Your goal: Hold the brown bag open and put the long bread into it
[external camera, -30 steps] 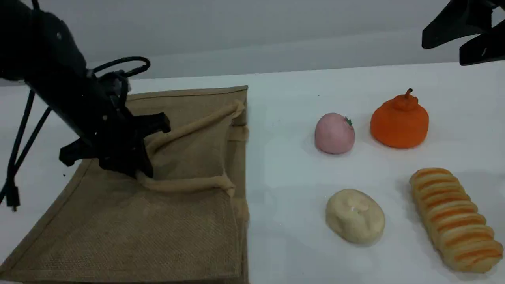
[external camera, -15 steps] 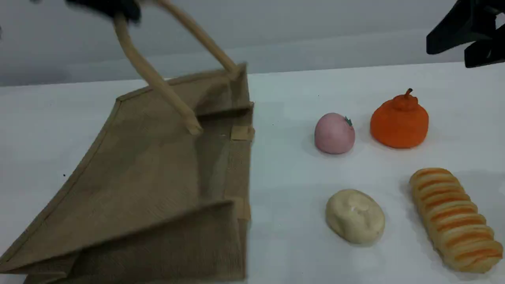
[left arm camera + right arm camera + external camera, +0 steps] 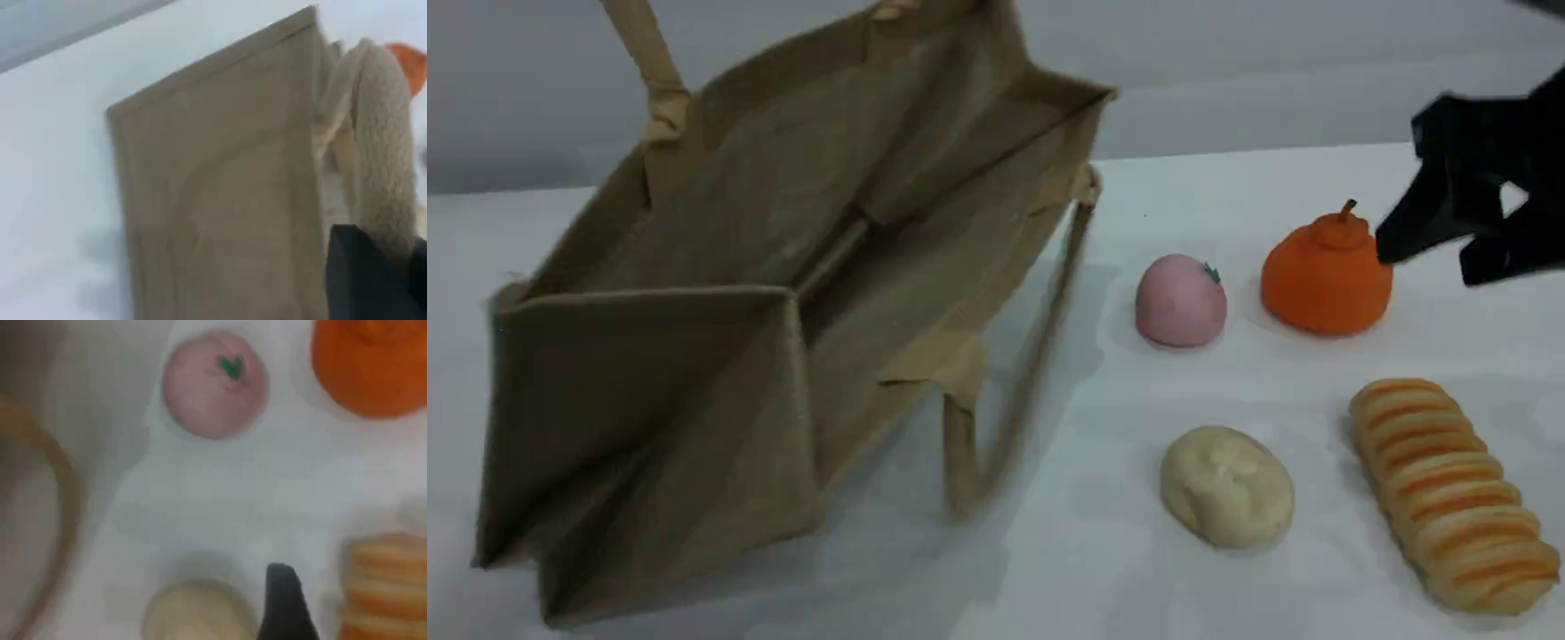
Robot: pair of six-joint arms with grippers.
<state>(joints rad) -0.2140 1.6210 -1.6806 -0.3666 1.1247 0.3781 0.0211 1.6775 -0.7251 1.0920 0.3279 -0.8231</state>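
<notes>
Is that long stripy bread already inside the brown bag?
No, the long bread lies on the white table, just right of the cream bun and apart from the brown bag.

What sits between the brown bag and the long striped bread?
A cream round bun lies between the brown bag and the long bread, seen in the scene view.
</notes>
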